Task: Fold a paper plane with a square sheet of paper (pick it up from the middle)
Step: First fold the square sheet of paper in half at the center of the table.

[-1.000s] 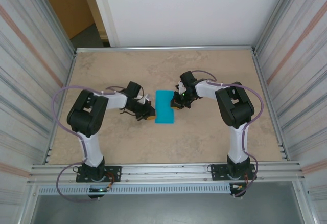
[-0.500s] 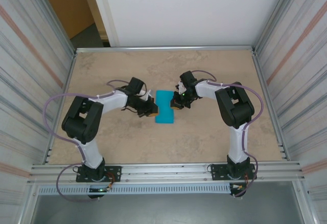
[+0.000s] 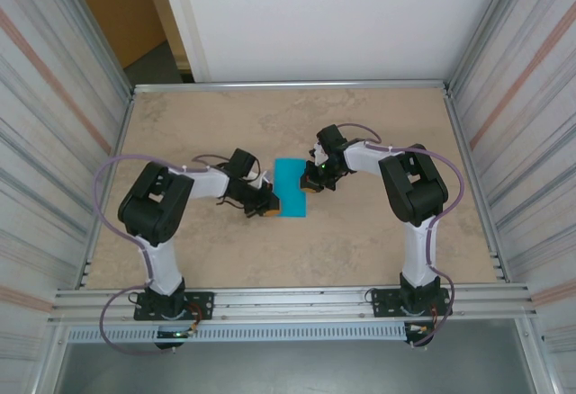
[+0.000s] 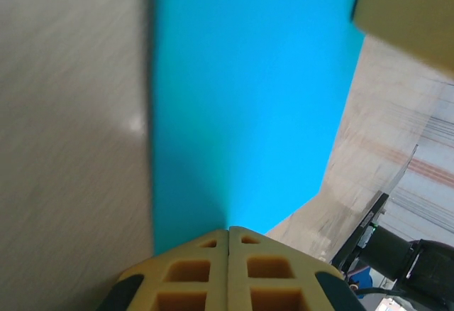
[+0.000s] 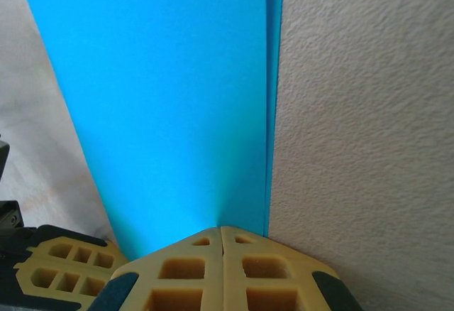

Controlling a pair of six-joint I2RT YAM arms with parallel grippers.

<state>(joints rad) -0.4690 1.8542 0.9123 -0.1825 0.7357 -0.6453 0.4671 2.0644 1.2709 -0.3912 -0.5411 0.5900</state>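
noted left gripper [image 4: 228, 230] and right gripper [image 5: 221, 228] pinched closed, tips on folded teal-blue paper sheet [image 3: 290, 185]. press down firmly; keep both layers aligned.

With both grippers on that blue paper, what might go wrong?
Both shut, the left gripper and right gripper sit at opposite edges of the folded paper; uneven sliding could drag or buckle it. Its two layers look slightly offset along one edge, so creasing may set a crooked fold.
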